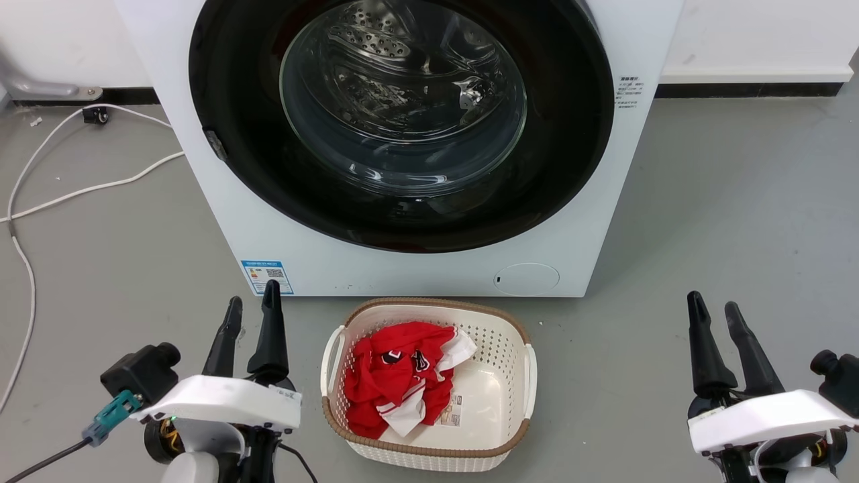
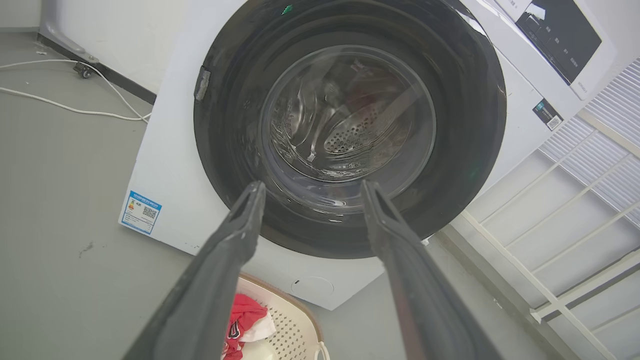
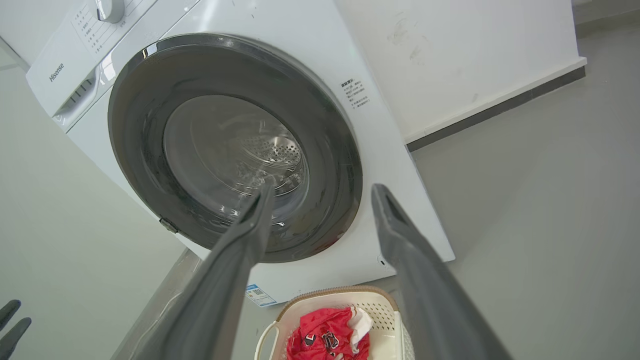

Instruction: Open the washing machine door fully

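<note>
At twelve o'clock in the head view, the washing machine door [image 1: 401, 107] sits shut, flush against the white machine front [image 1: 624, 201]. Its glossy black ring frames the bulging glass, through which the steel drum shows. A small grey tab [image 1: 215, 144] breaks the ring's rim at about nine o'clock. Whether it is a catch or a hinge cannot be told, so which side to pull from is a judgement call.

At five o'clock from the door, the small round white flap [image 1: 527, 278] is closed and plays no part here. Straight below the door, at six o'clock, a white basket [image 1: 429, 303] holding a red garment [image 1: 396, 376] stands on the grey floor [image 1: 738, 201] just in front of the machine. It is probably there for loading, and an arm reaching for the door would have to pass over or round it.

The left end effector [image 1: 252, 295] at seven o'clock and the right end effector [image 1: 711, 300] at five o'clock flank the basket, both well apart from the door. Each has its fingers parted and empty, pointing toward the machine as if ready to reach. By my reading, opening has not begun.
</note>
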`<state>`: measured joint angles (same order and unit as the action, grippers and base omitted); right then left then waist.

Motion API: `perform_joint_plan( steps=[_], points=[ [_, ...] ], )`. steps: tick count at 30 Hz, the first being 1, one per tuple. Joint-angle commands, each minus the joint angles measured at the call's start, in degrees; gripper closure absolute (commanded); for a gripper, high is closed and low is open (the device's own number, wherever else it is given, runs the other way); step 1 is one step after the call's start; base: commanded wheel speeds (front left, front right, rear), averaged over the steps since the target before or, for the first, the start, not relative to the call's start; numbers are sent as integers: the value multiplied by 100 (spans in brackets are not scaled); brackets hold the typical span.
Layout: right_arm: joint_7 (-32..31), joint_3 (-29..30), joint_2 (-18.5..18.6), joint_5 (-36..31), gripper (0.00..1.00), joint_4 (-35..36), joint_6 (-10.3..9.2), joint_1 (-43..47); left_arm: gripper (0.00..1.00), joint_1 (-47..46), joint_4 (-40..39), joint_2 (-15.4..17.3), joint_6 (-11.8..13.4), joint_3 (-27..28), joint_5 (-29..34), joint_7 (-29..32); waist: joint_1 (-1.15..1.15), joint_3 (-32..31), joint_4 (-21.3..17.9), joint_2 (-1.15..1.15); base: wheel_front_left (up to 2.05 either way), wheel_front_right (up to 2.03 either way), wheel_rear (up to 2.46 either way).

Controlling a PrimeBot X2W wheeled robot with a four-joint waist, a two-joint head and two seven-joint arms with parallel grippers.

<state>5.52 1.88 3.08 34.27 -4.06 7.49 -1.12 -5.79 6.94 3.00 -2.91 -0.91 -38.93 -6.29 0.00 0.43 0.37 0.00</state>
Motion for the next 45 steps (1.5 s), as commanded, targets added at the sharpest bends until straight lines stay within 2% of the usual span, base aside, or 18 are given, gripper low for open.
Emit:
perform_joint_plan(
  steps=[1,21,45],
  points=[
    [36,-28,-2,-229,0,125,0,-13,0,-122,-60,34,33,-26,227,-65,0,-5,0,0,0,0,0],
    [113,-116,-11,-1429,0,228,0,141,0,-85,21,131,267,-277,1592,-362,0,-27,12,0,0,0,0],
    [134,-135,-21,-2491,0,323,-1,223,0,-122,118,159,448,-461,2727,-649,0,-29,14,0,0,0,0]
  ],
)
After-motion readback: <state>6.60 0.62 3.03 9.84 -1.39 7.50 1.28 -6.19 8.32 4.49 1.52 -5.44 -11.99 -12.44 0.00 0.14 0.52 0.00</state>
